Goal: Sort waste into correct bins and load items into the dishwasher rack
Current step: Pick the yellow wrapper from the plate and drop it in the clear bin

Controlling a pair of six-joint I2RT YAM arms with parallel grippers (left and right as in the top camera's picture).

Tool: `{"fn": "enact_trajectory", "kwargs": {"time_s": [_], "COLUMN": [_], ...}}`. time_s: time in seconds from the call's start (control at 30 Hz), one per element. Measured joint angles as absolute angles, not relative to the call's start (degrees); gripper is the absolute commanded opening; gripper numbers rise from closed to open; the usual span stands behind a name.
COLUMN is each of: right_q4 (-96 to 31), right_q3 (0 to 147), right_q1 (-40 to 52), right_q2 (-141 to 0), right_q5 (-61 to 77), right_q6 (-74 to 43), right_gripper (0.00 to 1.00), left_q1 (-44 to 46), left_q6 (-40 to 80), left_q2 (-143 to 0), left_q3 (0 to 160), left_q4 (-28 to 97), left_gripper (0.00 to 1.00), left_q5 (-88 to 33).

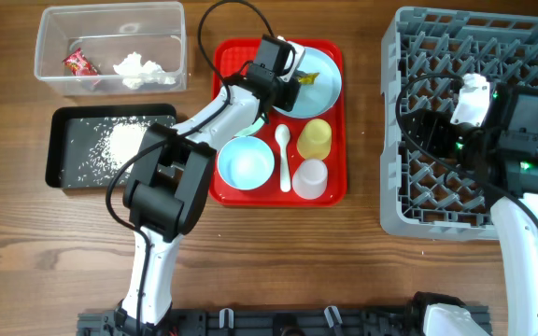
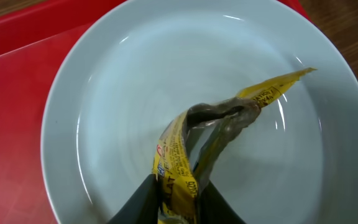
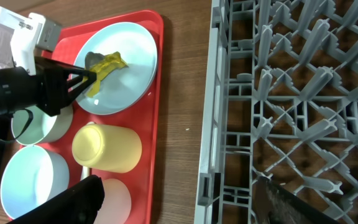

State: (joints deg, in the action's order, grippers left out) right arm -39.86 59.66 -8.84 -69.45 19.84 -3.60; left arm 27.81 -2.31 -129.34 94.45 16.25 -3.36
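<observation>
My left gripper (image 2: 178,186) is shut on a yellow wrapper (image 2: 185,149) and holds it just above the light blue plate (image 2: 123,93) on the red serving tray (image 1: 336,121). The light blue bowl (image 1: 245,161), white spoon (image 1: 283,154), yellow cup (image 1: 314,138) and white cup (image 1: 310,179) also sit on that tray. The pale green bowl (image 3: 39,127) shows beside the plate in the right wrist view. My right gripper (image 3: 185,199) is open and empty over the left edge of the grey dishwasher rack (image 1: 530,56).
The clear tub (image 1: 110,19) at the back left holds a red wrapper (image 1: 79,63) and white tissue (image 1: 138,68). The black tray (image 1: 59,149) in front of it holds rice (image 1: 120,145). Bare wood lies between the red tray and the rack.
</observation>
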Motion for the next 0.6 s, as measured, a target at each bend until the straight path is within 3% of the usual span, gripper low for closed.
{"fn": "enact_trajectory", "kwargs": {"time_s": [0.07,0.4,0.6], "right_q4": [-39.9,-39.9,-39.9], "right_q3": [59.7,59.7,59.7], "right_q1": [-8.8,-8.8,-8.8], "right_q2": [-69.5,-69.5,-69.5], "right_q5": [19.8,19.8,19.8], "right_q6": [-3.6,-3.6,-3.6], "right_gripper": [0.8,0.8,0.8], "left_q1": [28.2,28.2,17.1], "left_q6": [-2.3,2.0,4.1], "left_q2": [-129.4,-126.6,-112.5], "left_q3": [94.5,94.3,94.7], "left_q4": [16.2,16.7,19.5], "left_gripper": [0.04,0.04,0.04], "left_q5": [-3.3,-3.5,-0.6]}}
